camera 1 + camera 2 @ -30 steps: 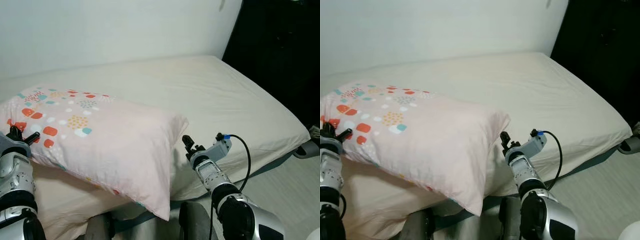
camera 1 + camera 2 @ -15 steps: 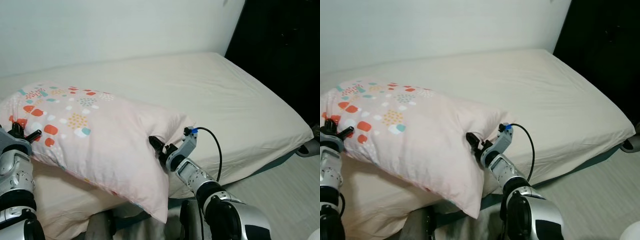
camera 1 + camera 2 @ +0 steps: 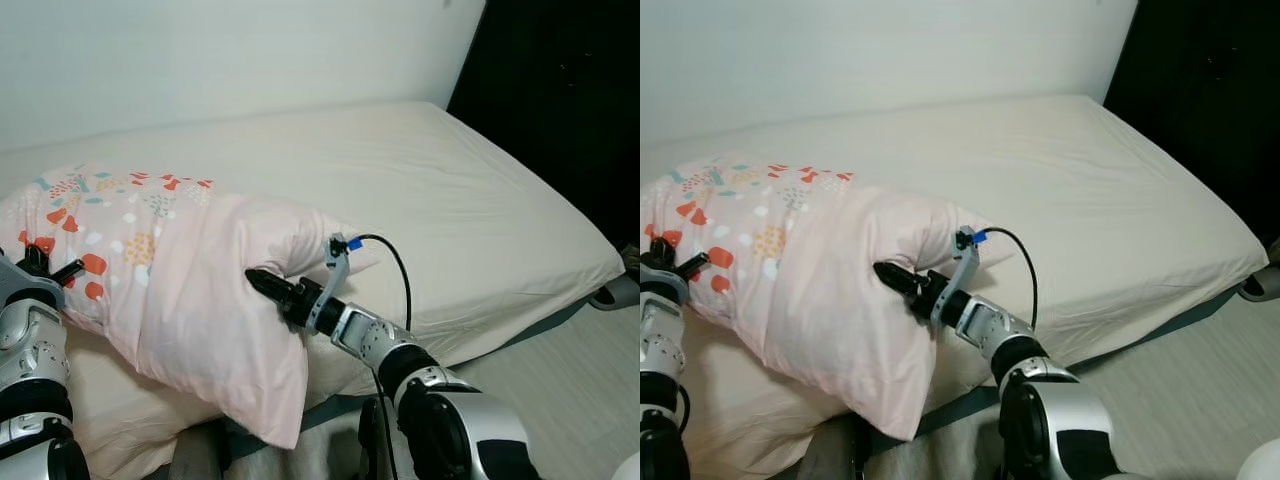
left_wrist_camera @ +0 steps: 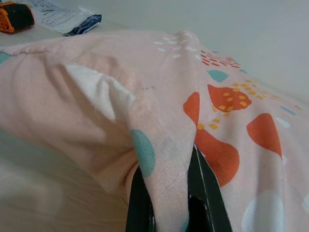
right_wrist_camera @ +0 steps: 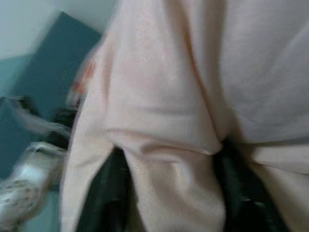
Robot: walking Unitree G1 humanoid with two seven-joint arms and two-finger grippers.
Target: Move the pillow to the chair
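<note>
- Left eye view: the pillow, pale pink with orange and teal patches at one end, lies on the near left part of the bed, bunched up and folded in the middle. The right hand pushes into its plain pink side, its fingers sunk in the cloth. The left hand sits at the patterned end, against the pillow's edge.
- Right eye view: the same scene; a black cable loops from the right wrist over the white sheet.
- Left wrist view: the left hand's two black fingers stand narrow, with a fold of patterned pillow cloth pinched between them.
- Right wrist view: blurred; the right hand's fingers stand apart with a thick fold of pink pillow cloth between them.
</note>
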